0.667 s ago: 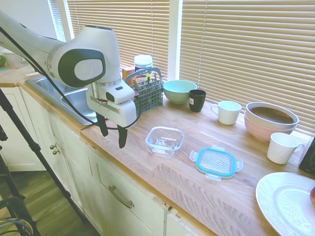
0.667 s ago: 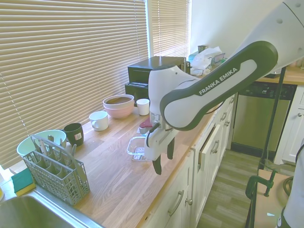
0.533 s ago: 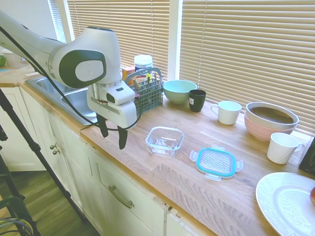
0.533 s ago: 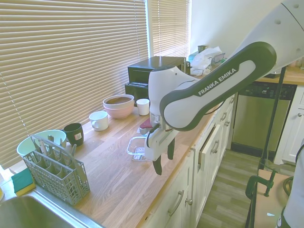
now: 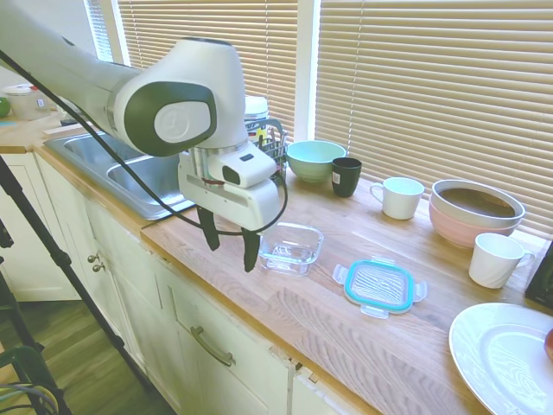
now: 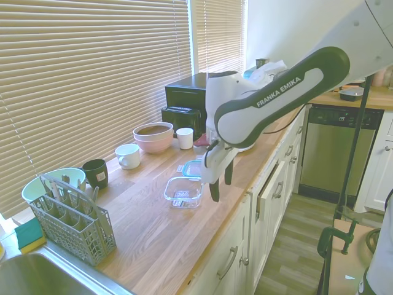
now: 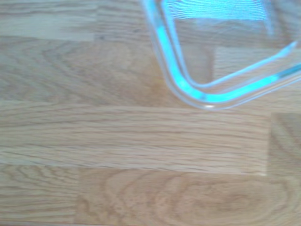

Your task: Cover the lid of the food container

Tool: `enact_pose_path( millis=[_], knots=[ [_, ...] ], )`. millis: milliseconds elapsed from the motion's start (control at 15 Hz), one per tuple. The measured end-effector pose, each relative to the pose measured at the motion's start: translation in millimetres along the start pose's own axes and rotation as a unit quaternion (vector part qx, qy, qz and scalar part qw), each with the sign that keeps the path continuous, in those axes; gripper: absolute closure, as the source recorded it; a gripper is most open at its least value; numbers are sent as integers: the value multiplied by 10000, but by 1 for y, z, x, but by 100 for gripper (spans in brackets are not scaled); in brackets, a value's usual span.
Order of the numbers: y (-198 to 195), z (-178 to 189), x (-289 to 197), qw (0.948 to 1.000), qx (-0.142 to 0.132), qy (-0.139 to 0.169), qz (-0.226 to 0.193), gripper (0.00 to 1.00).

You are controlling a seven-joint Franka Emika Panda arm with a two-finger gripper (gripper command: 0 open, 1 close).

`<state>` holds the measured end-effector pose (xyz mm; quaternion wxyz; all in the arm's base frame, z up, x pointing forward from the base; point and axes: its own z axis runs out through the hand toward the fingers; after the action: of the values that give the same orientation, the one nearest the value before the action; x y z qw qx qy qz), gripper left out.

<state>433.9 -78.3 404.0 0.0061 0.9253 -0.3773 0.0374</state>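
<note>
Jaws spread, nothing held. Gripper (image 5: 230, 251) hangs over the counter (image 5: 285, 303) edge, just beside the glass food container (image 5: 289, 247). Lid (image 5: 378, 286) lies flat, apart from it, on its far side from the gripper. Wrist view likely shows the container's corner, blurred. Best approach: carry on past the dish, descend square, pinch one rim edge. Arm reads "FRANKA EMIKA".

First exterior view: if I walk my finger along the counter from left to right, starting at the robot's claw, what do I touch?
Claw → food container → lid → white cup → white plate.
</note>
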Motion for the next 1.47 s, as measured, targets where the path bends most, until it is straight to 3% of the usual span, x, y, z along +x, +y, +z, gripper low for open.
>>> enact_pose_path(
  millis=[400, 933, 1467],
  knots=[
    [25, -30, 71, 9989, 109, 145, -439, 0],
    [46, -34, 199, 9948, 175, -224, -976, 0],
    [38, -5, 285, 9926, 112, -551, -1077, 0]
  ],
)
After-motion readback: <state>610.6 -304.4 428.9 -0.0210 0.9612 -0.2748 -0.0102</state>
